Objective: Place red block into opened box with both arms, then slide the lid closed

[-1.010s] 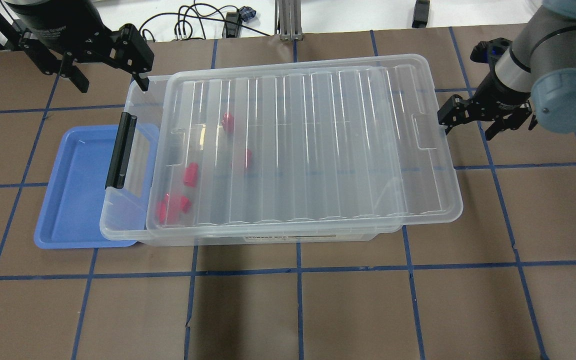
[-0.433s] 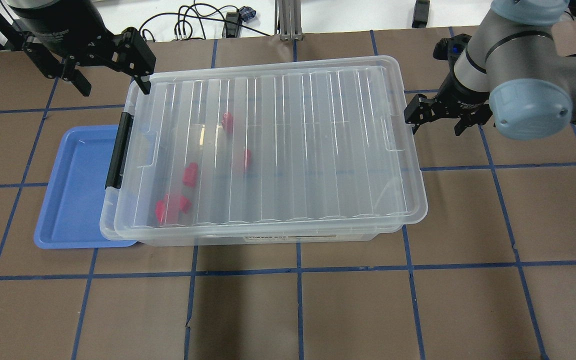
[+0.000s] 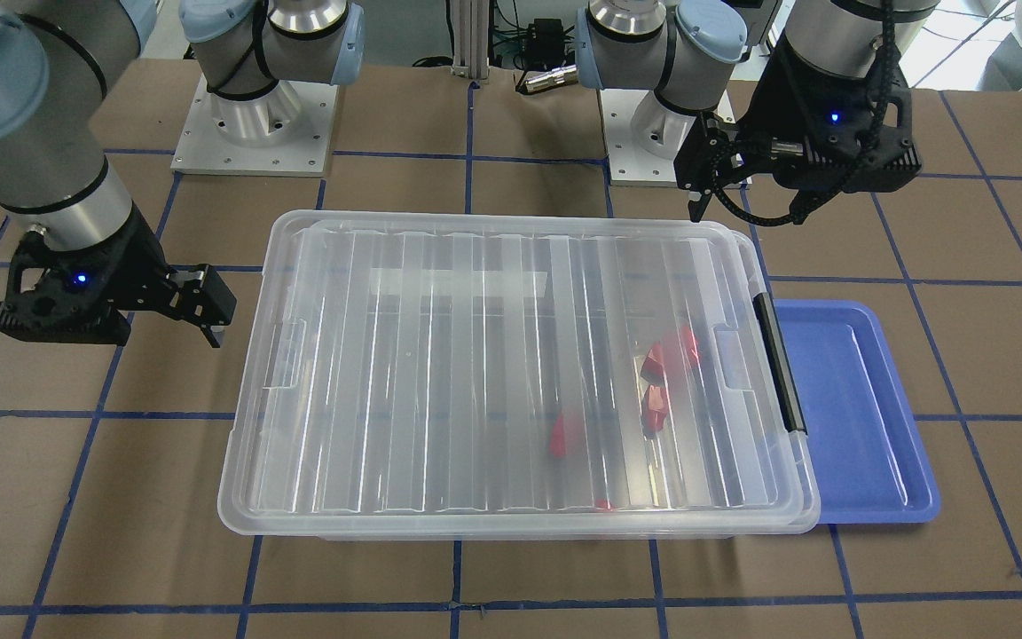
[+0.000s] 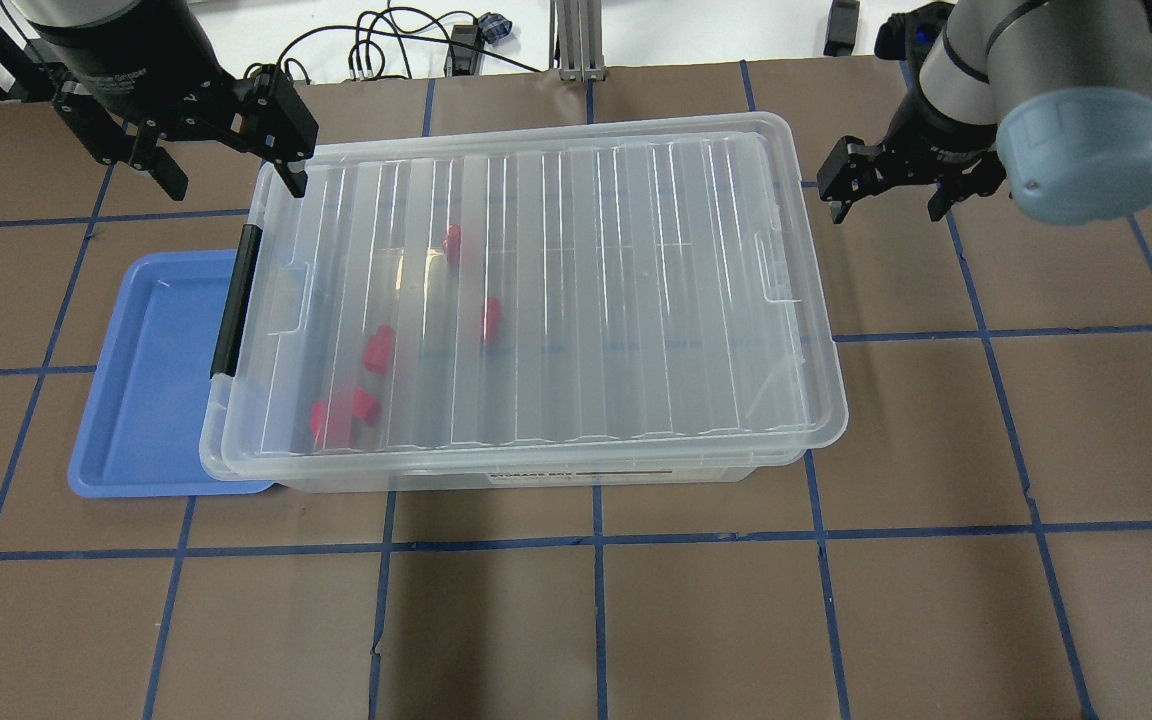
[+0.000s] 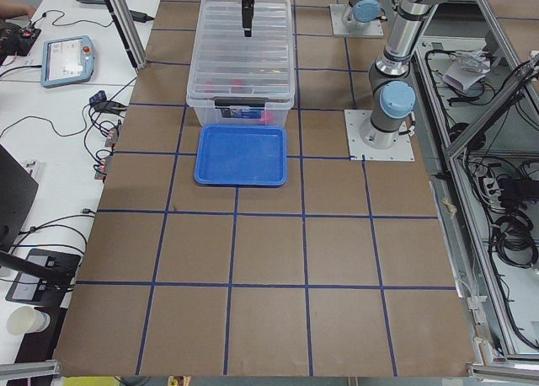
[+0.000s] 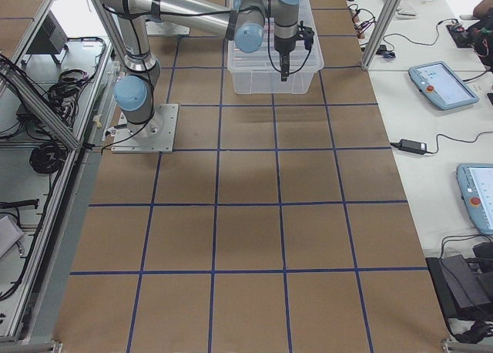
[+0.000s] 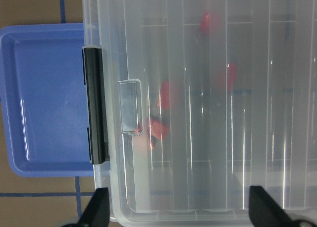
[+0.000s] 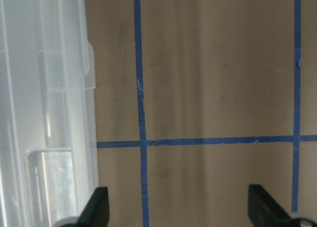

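Observation:
The clear lid (image 4: 586, 300) lies over the clear box (image 4: 536, 478) and covers nearly all of it. Its left tab sits close to the black bar (image 4: 236, 300). Several red blocks (image 4: 377, 350) show through the lid near the bar end, also as red blocks (image 7: 161, 130) in the left wrist view. My left gripper (image 4: 229, 172) hangs open and empty above the box's back left corner. My right gripper (image 4: 886, 205) is open and empty, off the lid's right end and clear of it.
A blue tray (image 4: 151, 380) lies beside the box's bar end. Brown table paper with blue tape lines surrounds the box. Cables and a metal post (image 4: 576, 40) sit past the back edge. Both arm bases (image 3: 254, 115) stand in front of the box.
The lid has slid left toward the black bar and now covers the box. My right gripper followed it left, then drew back and away from the lid's end. The left gripper barely moved.

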Robot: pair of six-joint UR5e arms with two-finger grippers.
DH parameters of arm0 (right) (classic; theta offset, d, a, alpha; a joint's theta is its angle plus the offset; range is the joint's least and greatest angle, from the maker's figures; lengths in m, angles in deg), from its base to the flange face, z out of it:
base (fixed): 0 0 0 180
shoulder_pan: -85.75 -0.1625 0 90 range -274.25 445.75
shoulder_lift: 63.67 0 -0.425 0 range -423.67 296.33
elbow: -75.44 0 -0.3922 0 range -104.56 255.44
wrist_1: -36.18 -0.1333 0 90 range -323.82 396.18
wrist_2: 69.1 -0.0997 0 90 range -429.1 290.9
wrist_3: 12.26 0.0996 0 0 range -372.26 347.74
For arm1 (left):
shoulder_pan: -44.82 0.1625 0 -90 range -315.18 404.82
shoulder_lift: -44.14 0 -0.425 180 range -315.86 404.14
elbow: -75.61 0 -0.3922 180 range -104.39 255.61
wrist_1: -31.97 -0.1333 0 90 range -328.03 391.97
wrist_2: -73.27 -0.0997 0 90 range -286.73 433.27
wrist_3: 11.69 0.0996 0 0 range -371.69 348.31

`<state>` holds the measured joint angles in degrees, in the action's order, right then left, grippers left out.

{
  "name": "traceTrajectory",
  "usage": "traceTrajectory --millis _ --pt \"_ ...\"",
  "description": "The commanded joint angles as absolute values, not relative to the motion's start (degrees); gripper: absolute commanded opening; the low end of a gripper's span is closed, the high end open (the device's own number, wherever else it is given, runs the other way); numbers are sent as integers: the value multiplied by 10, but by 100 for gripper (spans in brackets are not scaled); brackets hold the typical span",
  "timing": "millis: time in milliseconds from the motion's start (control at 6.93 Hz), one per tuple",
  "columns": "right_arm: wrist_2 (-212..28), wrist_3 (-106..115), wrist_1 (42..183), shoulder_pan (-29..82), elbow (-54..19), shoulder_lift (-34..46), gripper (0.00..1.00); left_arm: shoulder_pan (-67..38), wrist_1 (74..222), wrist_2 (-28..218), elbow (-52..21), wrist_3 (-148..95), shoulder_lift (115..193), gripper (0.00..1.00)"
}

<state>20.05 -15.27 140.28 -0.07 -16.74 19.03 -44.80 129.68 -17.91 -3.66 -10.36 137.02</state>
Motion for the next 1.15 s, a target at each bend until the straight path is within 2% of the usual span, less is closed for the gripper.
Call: traceTrajectory --millis 0,144,1010 --pt "206 -33 1281 -60 -48 195 100 -448 1296 -178 -42 -104 1366 100" --pt "206 -9 1258 -86 -35 193 100 -447 1295 -180 -43 -104 1367 100" --pt "204 -21 1261 -86 -41 193 100 -447 1292 -176 -40 -105 1368 100"
